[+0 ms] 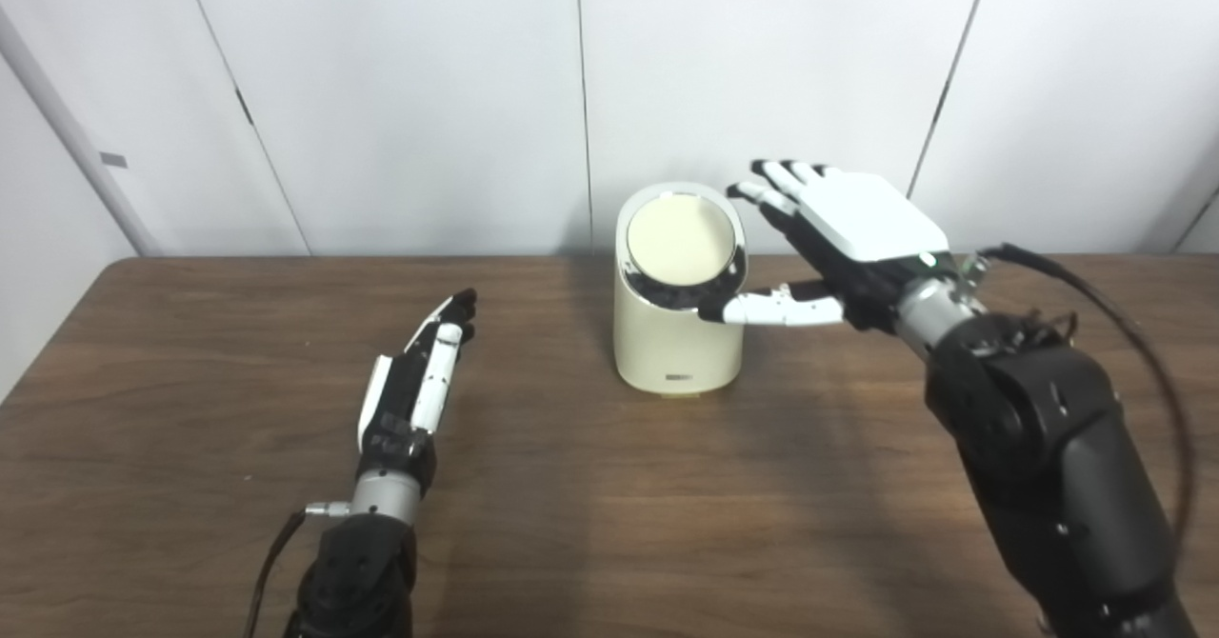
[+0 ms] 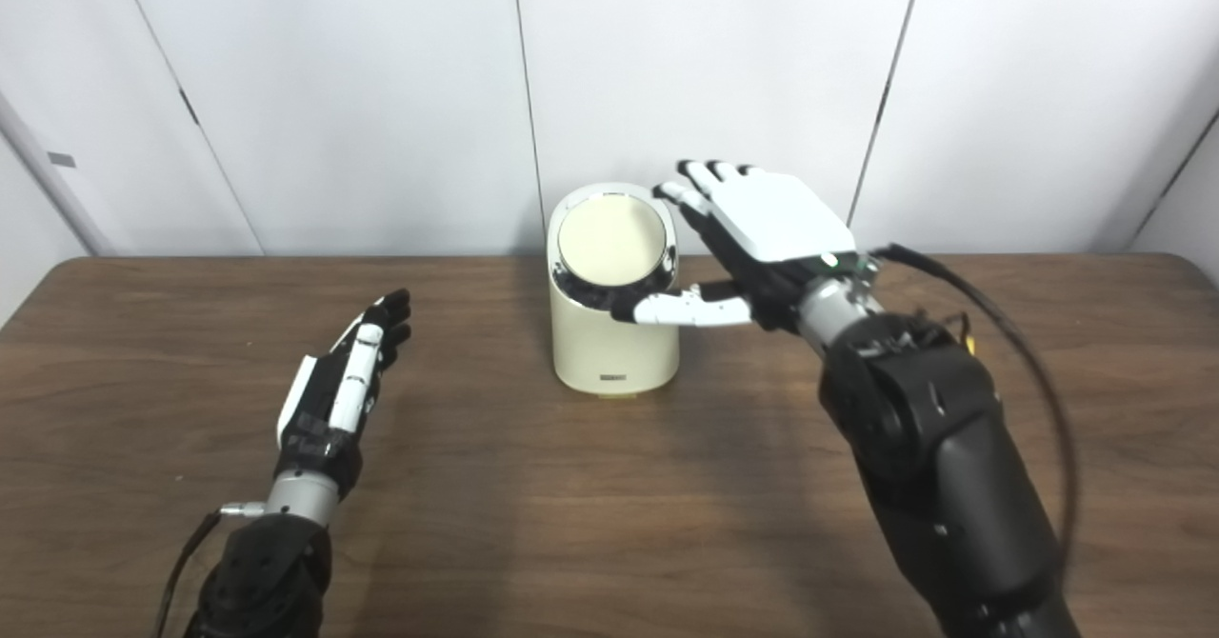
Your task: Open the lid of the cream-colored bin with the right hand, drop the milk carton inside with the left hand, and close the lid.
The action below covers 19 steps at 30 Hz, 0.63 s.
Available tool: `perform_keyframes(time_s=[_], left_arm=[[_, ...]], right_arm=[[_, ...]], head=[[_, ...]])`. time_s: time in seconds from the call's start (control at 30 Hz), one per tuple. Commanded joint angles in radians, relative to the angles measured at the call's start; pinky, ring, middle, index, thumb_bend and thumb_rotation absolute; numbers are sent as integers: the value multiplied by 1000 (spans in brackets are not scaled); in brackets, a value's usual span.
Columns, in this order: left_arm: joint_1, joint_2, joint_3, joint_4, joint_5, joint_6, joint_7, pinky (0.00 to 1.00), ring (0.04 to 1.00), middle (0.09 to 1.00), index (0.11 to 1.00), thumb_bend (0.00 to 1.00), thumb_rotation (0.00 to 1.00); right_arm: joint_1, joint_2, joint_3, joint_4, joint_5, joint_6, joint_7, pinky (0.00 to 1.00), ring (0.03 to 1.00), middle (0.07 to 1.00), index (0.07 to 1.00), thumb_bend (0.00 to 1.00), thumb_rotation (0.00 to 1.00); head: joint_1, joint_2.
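The cream-colored bin [image 1: 678,348] stands upright at the middle back of the table. Its round lid [image 1: 680,238] faces me at a tilt, and a dark, shiny crescent of the rim shows along the lid's lower edge. My right hand [image 1: 838,238] is open just right of the bin's top, its thumb [image 1: 776,309] reaching to the front right of the rim and its fingers [image 1: 776,186] by the lid's upper right edge. My left hand [image 1: 414,386] lies open and empty low over the table, left of the bin and apart from it. No milk carton is in view.
The dark wooden table [image 1: 590,505] fills the lower picture, with white wall panels [image 1: 429,95] close behind the bin. A black cable [image 1: 1124,324] loops off my right forearm.
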Motion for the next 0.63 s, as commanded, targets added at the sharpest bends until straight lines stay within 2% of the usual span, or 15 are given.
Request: perform_keyframes(time_s=[0.0,0.17,0.33,0.43,0.6], left_arm=[[-17,24,9,-41,-11,-34,-9,1000,930,934,935,436,908],[5,52,23,-55,-25,-28,-25,997,943,939,934,445,908],[31,74,38,-66,-48,-39,-39,998,939,939,934,407,910],[45,83,50,-74,-68,-37,-48,1000,949,946,942,398,914],[91,83,58,-77,-92,-72,-50,984,950,953,953,381,907]], right_arm=[[-17,-1,-32,-46,14,15,-36,1000,1000,1000,985,622,993],[67,9,-93,-39,94,24,-104,911,1000,1000,982,613,969],[166,26,-123,-46,153,36,-174,911,1000,1000,984,588,969],[214,70,-166,-40,260,48,-235,910,1000,1000,988,595,976],[290,139,-230,-20,430,39,-331,876,965,992,994,591,999]], head=[[1,-1],[1,-3],[-5,-3],[-4,-1],[-5,5]])
